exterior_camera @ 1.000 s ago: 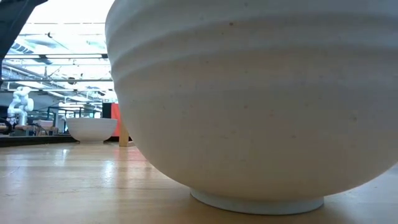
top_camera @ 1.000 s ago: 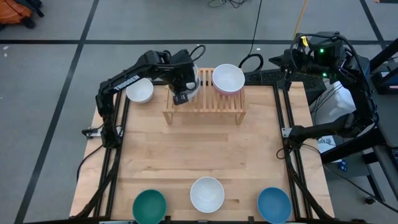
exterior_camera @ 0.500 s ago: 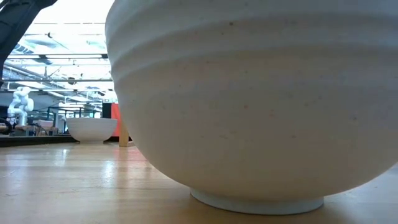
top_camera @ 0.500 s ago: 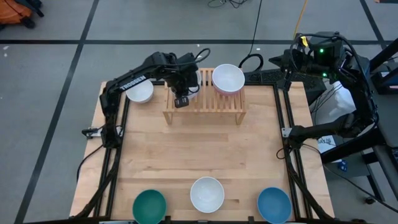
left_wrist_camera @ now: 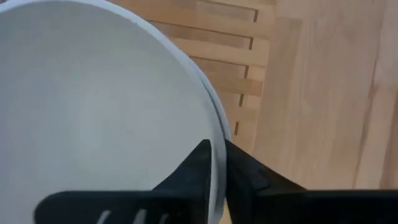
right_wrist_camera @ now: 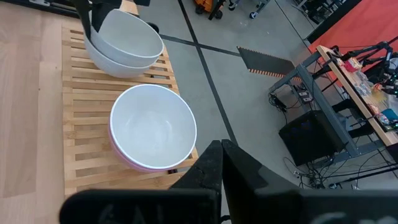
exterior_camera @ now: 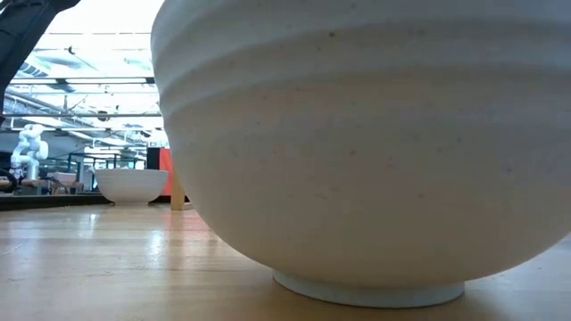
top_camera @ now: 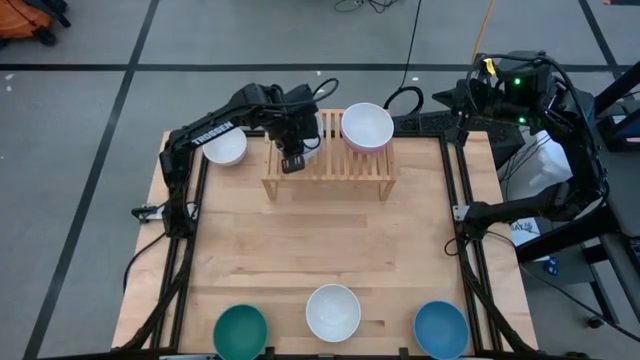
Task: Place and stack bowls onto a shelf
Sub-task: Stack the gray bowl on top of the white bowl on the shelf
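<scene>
Broadly, the tabletop (top_camera: 320,250) carries the shelf (top_camera: 345,172) along its far edge, with loose bowls at both ends: a lone white bowl (top_camera: 225,146) sits just off the shelf's left end, and along the near edge stand the teal bowl (top_camera: 241,331), another white bowl (top_camera: 333,312) and the blue bowl (top_camera: 441,329), all well apart from the shelf. On the shelf's right part a white bowl nests in the pink bowl (right_wrist_camera: 146,163). On its left part sits a white stack (right_wrist_camera: 124,46), one bowl inside another.

The left claw (left_wrist_camera: 214,163) hangs over that left stack, its fingers clenched on the rim of the upper bowl (left_wrist_camera: 93,106), one finger inside the wall and one outside, the slats showing just beyond the rim. The bowl appears seated in the one beneath, so what matters next is probably a clean release and a lift away from the rim.

The right claw (right_wrist_camera: 221,163) waits beyond the shelf's right end, fingers pressed together, gripping nothing.
</scene>
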Controlling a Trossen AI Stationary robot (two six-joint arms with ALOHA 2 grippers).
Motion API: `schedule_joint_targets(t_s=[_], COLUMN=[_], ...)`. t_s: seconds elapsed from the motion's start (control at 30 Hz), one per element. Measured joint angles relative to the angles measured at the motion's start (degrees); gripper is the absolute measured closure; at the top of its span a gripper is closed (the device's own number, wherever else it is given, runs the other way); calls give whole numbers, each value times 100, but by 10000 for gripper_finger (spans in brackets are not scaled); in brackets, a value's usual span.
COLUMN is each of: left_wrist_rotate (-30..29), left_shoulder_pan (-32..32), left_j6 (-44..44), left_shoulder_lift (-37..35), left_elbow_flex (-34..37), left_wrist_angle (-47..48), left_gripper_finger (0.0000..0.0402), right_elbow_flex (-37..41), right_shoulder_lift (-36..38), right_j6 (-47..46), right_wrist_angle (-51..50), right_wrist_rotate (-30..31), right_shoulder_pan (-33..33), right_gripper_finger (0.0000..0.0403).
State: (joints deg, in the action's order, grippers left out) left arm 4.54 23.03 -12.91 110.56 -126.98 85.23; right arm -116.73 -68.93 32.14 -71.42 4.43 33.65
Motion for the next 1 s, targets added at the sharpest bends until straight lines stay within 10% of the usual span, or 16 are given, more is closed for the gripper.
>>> schedule_joint_targets(t_s=[1.0], left_wrist_rotate=[-209], left_shoulder_pan=[-46], left_j6=[548], left_shoulder_lift=[-361], left_elbow_flex=[4], left_wrist_angle=[-200], left_gripper_finger=[339], right_elbow_flex=[0], right_shoulder_lift=[2], right_j6=[2], right_wrist_angle=[-2], right_wrist_rotate=[2], right_shoulder_pan=[0], right_gripper_finger=[403])
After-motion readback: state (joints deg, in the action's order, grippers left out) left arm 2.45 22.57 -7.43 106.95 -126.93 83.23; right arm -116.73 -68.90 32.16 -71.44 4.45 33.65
